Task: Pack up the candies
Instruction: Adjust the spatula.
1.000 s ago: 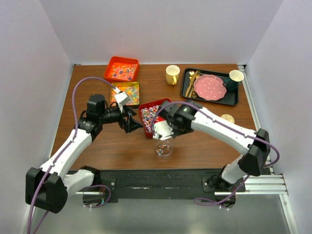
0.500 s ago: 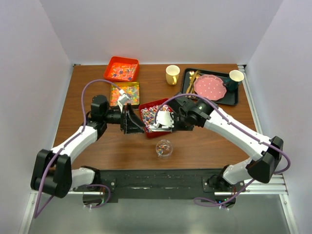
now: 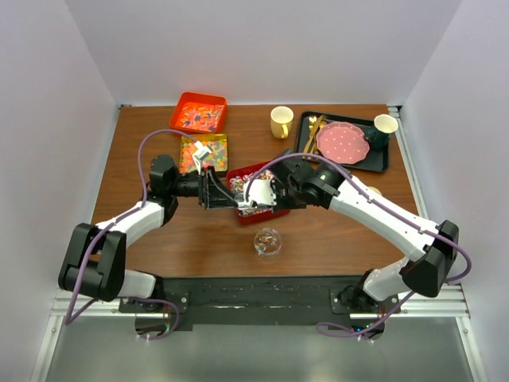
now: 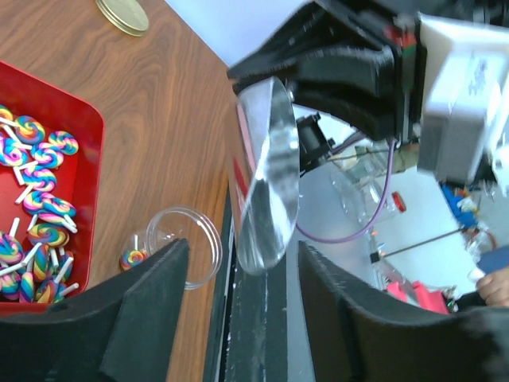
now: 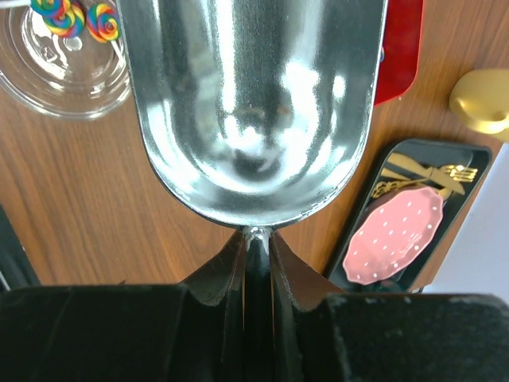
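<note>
The candies lie in three bins: an orange bin (image 3: 199,113), a yellow tray (image 3: 204,151) and a red tray (image 3: 256,171) of swirl lollipops (image 4: 36,179). A few lollipops (image 5: 71,16) sit in the clear cup (image 3: 267,241). My right gripper (image 5: 254,239) is shut on the handle of a metal scoop (image 5: 250,103), whose bowl is empty and hangs over the red tray's near edge. My left gripper (image 4: 242,248) is open at the tray's left side. The scoop's tip (image 4: 266,239) reaches between its fingers with a gap on each side.
A yellow mug (image 3: 281,122) stands at the back. On the right, a black tray (image 3: 380,163) carries a pink dotted plate (image 3: 343,142), gold cutlery (image 5: 413,171) and a cup (image 3: 385,125). A gold lid (image 4: 123,12) lies on the wood right of the red tray.
The right arm has carried the scoop from above the clear cup back to the red tray. The left gripper moved right toward the scoop and its jaws narrowed.
</note>
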Controlling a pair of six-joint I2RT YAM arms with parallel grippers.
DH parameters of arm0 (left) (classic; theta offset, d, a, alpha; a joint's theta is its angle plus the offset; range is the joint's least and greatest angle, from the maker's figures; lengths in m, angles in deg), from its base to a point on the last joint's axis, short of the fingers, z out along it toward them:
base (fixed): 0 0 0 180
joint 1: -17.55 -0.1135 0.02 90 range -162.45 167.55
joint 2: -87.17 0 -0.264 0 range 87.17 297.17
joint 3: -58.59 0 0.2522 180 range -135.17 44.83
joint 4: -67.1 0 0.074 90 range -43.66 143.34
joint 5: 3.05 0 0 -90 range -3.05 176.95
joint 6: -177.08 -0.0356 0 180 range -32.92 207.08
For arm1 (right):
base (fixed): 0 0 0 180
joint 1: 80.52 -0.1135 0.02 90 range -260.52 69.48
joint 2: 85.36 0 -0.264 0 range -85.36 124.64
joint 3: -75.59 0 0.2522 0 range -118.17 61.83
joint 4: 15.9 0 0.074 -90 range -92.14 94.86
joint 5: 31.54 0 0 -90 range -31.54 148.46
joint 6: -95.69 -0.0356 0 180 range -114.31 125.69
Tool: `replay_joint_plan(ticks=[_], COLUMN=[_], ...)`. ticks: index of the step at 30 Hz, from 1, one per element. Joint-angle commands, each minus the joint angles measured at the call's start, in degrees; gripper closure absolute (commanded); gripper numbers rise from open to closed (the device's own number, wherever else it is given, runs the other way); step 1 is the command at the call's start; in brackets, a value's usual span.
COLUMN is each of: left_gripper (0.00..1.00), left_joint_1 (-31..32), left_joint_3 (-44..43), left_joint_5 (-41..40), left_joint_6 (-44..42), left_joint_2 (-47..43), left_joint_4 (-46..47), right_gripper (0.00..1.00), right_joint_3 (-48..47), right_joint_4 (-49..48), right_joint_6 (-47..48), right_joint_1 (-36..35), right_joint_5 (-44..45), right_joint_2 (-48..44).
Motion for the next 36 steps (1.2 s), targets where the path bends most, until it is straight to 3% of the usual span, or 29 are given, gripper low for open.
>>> replay_joint_plan(ticks=[1, 13, 16, 18, 19, 20, 23, 24, 26, 29, 36], left_gripper=[0.43, 0.72, 0.99, 1.0, 1.0, 1.0, 1.0, 1.0, 1.0, 1.0, 1.0], left_joint_1=[-0.9, -0.7, -0.8, -0.9, -1.0, -1.1, -1.1, -1.1, -1.3, -1.2, -1.5], left_joint_3=[-0.1, -0.1, -0.3, -0.9, -1.0, -1.2, -3.4, -4.5, -5.5, -8.4, -10.3], left_joint_5=[-1.3, -1.0, -0.8, -0.2, 0.0, 0.5, 5.2, 5.8, 5.5, 5.8, 8.9], left_joint_6=[4.8, 4.9, 4.1, 3.7, 3.3, 3.3, 3.6, 3.8, 3.0, -0.4, -1.4], left_joint_2=[1.6, 4.2, 4.9, 5.6, 5.7, 5.7, 8.8, 10.5, 11.0, 11.3, 12.7], left_joint_4=[6.0, 6.6, 6.9, 6.8, 7.0, 7.3, 8.1, 8.0, 8.0, 4.6, 1.7], right_gripper=[1.0, 1.0, 1.0, 0.99, 0.86, 0.63, 0.4, 0.19, 0.13, 0.12, 0.23], right_joint_3=[-0.9, -2.3, -1.7, -1.4, -1.3, -1.3, 0.3, 2.2, 3.5, 2.6, 1.2], right_joint_4=[-3.8, -7.3, -7.9, -6.6, -6.1, -4.9, -6.2, -7.2, -9.9, -9.4, -11.6], right_joint_6=[0.1, -4.1, -4.6, -5.0, -5.2, -6.0, -8.1, -8.4, -9.0, -10.9, -12.9], right_joint_1=[-1.5, -3.0, -3.0, -3.1, -2.7, -2.2, 2.9, 4.2, 6.8, 9.8, 14.7], right_joint_5=[0.9, 2.2, 2.0, 0.0, -1.0, -4.4, -14.2, -19.0, -23.5, -30.4, -40.0], right_joint_2=[1.0, 3.7, 3.1, 2.5, 1.5, 0.4, -7.1, -9.2, -14.7, -15.8, -10.2])
